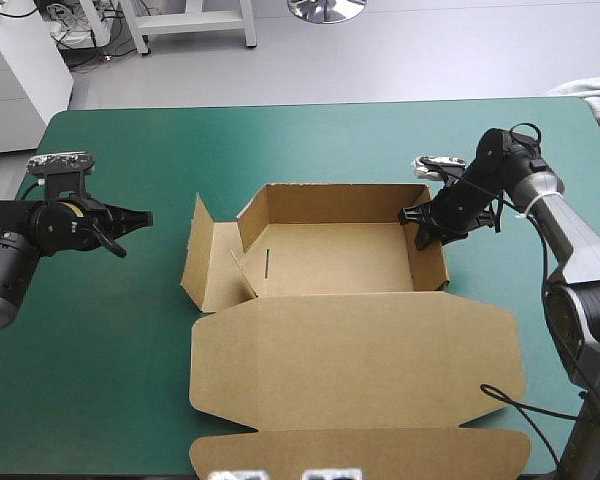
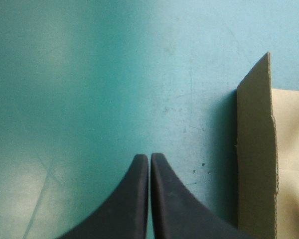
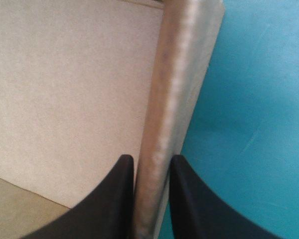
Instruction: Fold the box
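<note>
Now the brown box (image 1: 330, 260) is lying in the middle of the teal-green cover (image 1: 100, 340), its lid (image 1: 360, 350) spreading flat toward the near edge. The right gripper (image 3: 152, 162) is closing on the right wall (image 3: 177, 89) of the tray, one black finger inside and one outside, with the doubled board between them, so this side is looking finished. The left gripper (image 1: 140, 217) is hovering over bare cover, well apart from the box, its fingers pressed together and holding nothing. I am judging that the coming move is belonging to the left side, where the left flap (image 1: 198, 255) is standing open and leaning outward, not yet tucked. This flap is lying straight ahead of the left gripper, where its tips are pointing, and its long axis is running from far edge to near edge, so across the gripper's line. The left arm is clearly the nearer one for it.
</note>
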Controlling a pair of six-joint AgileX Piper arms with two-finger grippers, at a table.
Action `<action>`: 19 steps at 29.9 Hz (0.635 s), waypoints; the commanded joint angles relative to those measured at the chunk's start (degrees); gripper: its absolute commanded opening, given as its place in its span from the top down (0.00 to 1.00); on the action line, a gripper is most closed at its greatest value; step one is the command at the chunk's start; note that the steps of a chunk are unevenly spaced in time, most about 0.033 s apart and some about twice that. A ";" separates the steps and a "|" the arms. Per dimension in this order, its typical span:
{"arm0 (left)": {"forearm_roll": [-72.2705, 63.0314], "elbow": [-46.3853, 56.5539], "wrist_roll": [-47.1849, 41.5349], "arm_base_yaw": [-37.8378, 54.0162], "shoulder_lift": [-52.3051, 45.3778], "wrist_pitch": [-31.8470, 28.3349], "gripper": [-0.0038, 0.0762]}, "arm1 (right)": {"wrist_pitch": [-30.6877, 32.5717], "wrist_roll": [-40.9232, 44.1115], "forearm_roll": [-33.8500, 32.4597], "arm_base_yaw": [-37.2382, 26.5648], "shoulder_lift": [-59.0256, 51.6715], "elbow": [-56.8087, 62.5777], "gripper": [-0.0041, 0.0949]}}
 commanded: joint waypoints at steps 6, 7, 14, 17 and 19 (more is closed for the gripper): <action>-4.40 -1.54 -0.20 -0.01 -1.71 -6.68 0.96 | 0.27 -2.80 4.50 -0.20 -2.92 -1.45 0.97; -6.25 -1.54 -0.20 0.41 -1.71 -7.79 0.96 | 0.16 -2.80 4.53 -0.20 -3.17 -1.45 0.97; -21.23 -1.54 2.74 9.73 -1.71 -10.78 0.96 | -0.37 -3.23 8.29 -2.97 -7.31 -3.50 0.97; -33.80 -1.54 11.73 14.80 -1.46 -8.24 0.96 | -0.24 -3.30 11.13 -4.82 -9.24 -6.37 0.97; -43.85 -1.54 17.77 17.77 -0.88 -5.34 0.96 | 0.32 -3.62 12.94 -5.68 -10.34 -8.36 0.97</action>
